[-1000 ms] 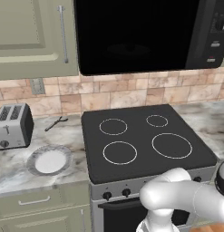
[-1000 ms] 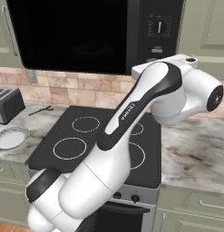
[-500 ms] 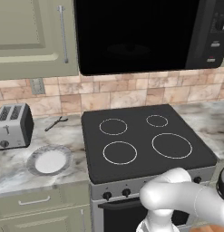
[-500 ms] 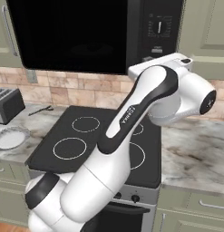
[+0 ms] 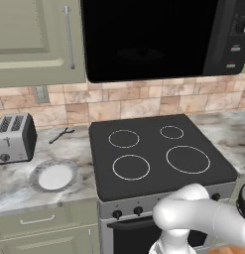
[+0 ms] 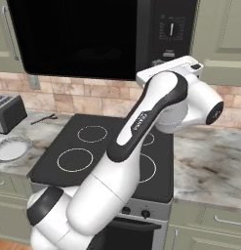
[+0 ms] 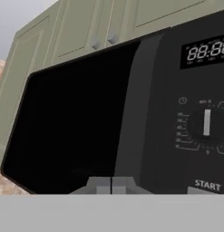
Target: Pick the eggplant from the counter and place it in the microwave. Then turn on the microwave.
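Black microwave [image 7: 131, 113] panel reads "START" (display 88:88); end effector [image 7: 111, 185] closed.

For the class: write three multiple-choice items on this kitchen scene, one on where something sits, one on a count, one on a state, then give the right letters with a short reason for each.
1. Where does the plate sit?
A. on the stovetop
B. on the counter in front of the toaster
C. inside the microwave

2. How many rings are marked on the stovetop?
A. two
B. six
C. four

3. How does the microwave door stand?
A. shut
B. wide open
C. taken off

Answers: 1 B, the plate lies on the marbled counter just in front of the toaster. 2 C, four white circles show on the black top. 3 A, the glossy black door lies flush with the control panel.
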